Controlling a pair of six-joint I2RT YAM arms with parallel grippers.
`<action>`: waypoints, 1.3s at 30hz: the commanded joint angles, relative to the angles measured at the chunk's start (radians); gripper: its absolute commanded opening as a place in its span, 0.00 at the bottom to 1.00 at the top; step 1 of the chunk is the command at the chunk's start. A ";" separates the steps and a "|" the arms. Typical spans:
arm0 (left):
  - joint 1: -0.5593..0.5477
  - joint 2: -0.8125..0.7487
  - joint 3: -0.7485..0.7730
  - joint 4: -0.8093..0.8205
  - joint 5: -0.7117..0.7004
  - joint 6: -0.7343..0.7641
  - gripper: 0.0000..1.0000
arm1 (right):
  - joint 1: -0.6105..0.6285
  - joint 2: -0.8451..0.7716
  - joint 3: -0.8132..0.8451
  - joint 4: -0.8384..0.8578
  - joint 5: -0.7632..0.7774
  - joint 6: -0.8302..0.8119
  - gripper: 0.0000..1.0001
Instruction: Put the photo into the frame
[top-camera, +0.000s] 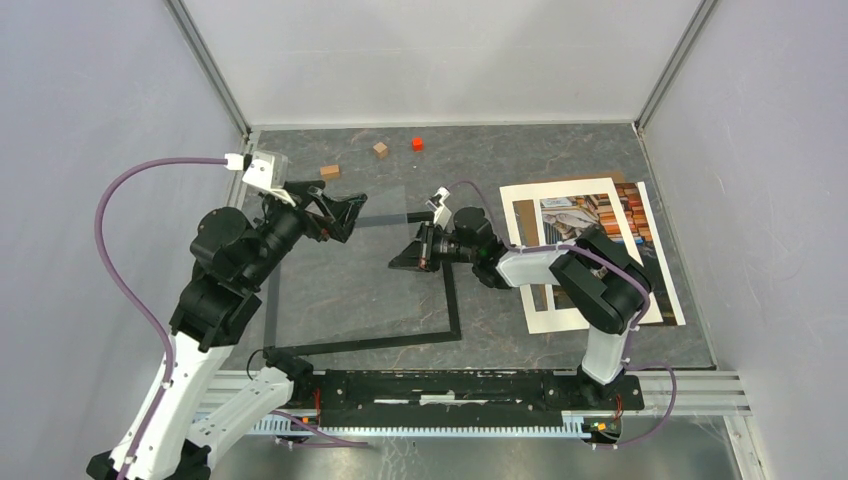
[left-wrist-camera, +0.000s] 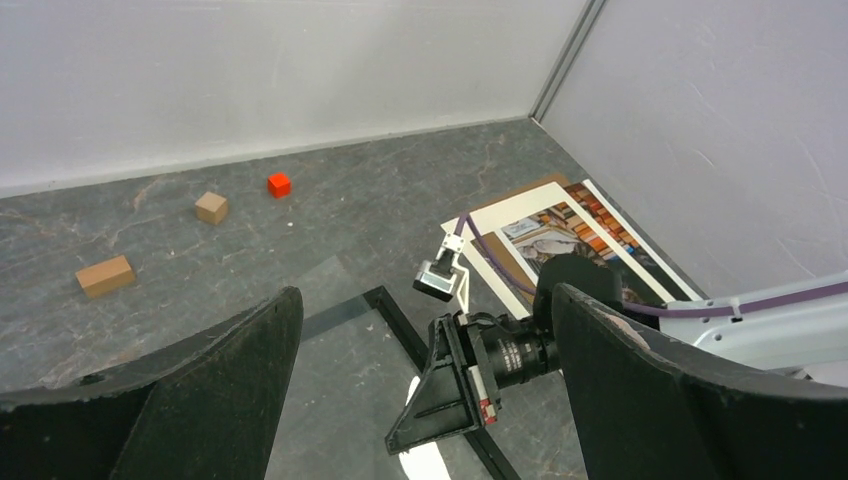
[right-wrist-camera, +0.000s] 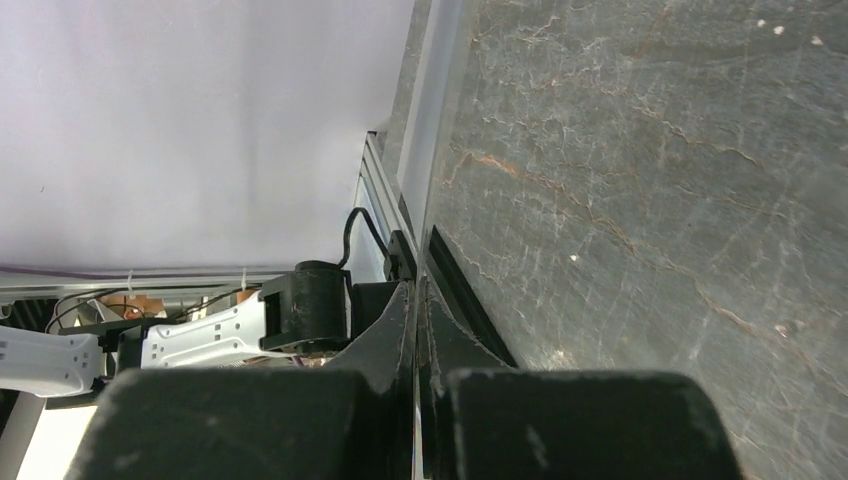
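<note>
— Counting what on the table?

— Counting one black frame, one photo under one white mat, two wooden blocks, one red cube and two pincers.

— Finding the frame where?

— Finding it lying flat mid-table, just beyond the arm bases, with the photo off to its right, near but not touching.

— And placing it how against the pincers?

— Seeing the left pincer spreading wide, holding nothing, hanging over the frame's far edge. Seeing the right pincer pressing fully closed, reaching in across the frame's right rail, tips over the opening.

— Pinching the clear pane?

— Looking that way from the right wrist, with a thin edge running up from between the fingers, but not showing plainly enough to tell.
</note>
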 joint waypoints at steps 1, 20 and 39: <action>0.007 0.004 -0.015 0.045 0.001 0.012 1.00 | -0.027 -0.068 -0.039 0.060 -0.032 -0.041 0.00; 0.008 0.012 -0.038 0.055 0.008 0.015 1.00 | -0.048 -0.080 -0.083 0.052 -0.099 -0.069 0.00; 0.008 0.015 -0.044 0.059 0.009 0.015 1.00 | -0.071 -0.093 -0.125 0.037 -0.094 -0.093 0.00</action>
